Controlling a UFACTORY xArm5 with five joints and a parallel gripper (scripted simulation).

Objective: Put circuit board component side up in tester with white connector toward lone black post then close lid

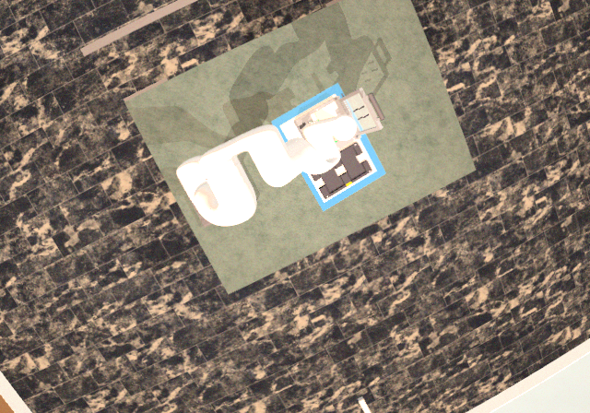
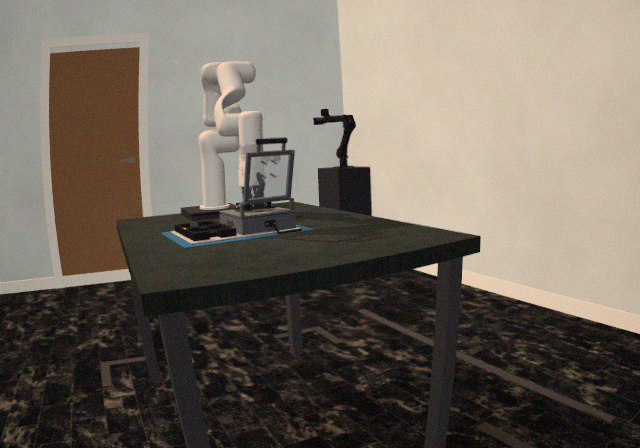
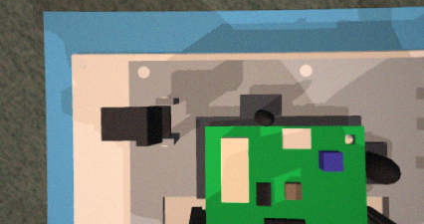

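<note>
The circuit board point(image 3: 279, 169) lies component side up over the dark nest of the grey tester point(image 3: 154, 179) point(image 2: 258, 222). A metal pin tip shows at its upper right hole. Its long white connector point(image 3: 234, 170) is along its left edge in the wrist view. My gripper point(image 3: 285, 218) is shut on the board, a finger at each side edge. Black rounded posts stand at the top point(image 3: 264, 116) and right point(image 3: 383, 166); which post stands alone I cannot tell. The lid point(image 2: 271, 198) point(image 1: 371, 130) stands open. The board's lower part is out of view.
The black tray point(image 1: 333, 184) point(image 2: 188, 232) is beside the tester on the blue-edged mat point(image 1: 376, 163) point(image 3: 57, 134). A black latch block point(image 3: 124, 124) stands left of the nest in the wrist view. The upright lid and its handle point(image 2: 271, 141) rise close to the arm.
</note>
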